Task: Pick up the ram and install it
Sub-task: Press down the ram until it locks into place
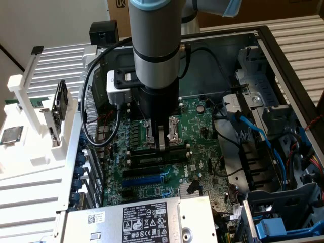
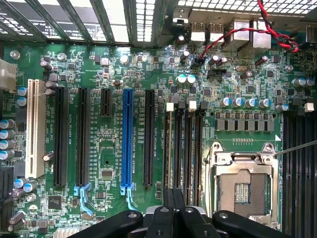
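Observation:
My gripper (image 1: 162,144) hangs from the arm inside the open computer case, low over the green motherboard (image 1: 202,121). Its two dark fingers are shut together with nothing between them. In the wrist view the gripper (image 2: 173,210) sits just over the near ends of the black memory slots (image 2: 183,148), which look empty. A thin green strip that looks like the ram (image 1: 35,103) lies in the white rack (image 1: 30,167) at the exterior view's left, partly hidden by a rack post and well away from the gripper.
The open processor socket (image 2: 242,183) lies beside the memory slots. A square silver chip (image 1: 11,135) rests on the rack. The power supply (image 1: 147,220), drive cage (image 1: 283,228) and blue cables (image 1: 253,131) crowd the case. Expansion slots (image 2: 128,139) lie on the slots' other side.

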`<move>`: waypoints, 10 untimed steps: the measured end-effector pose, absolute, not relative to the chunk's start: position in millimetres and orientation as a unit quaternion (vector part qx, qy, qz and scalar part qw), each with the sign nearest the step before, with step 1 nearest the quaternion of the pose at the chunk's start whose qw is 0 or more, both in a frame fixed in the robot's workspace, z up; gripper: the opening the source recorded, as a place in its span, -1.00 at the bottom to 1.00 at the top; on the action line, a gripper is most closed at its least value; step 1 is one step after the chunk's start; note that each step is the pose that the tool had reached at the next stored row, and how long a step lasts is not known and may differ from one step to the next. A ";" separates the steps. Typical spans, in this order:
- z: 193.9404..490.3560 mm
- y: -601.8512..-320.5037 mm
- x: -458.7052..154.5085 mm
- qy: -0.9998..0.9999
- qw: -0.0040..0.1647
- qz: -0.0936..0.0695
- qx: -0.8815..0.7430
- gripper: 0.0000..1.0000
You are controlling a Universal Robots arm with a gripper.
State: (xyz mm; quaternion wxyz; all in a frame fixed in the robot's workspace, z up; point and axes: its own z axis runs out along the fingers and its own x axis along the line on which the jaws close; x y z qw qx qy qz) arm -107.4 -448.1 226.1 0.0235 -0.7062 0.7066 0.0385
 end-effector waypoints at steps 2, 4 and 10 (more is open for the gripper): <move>225.6 -448.1 -107.4 0.707 0.023 0.038 -0.706 -0.80; 225.1 -448.1 -107.4 0.707 0.023 0.038 -0.706 -0.80; 224.1 -448.1 -107.5 0.707 0.023 0.038 -0.706 -0.80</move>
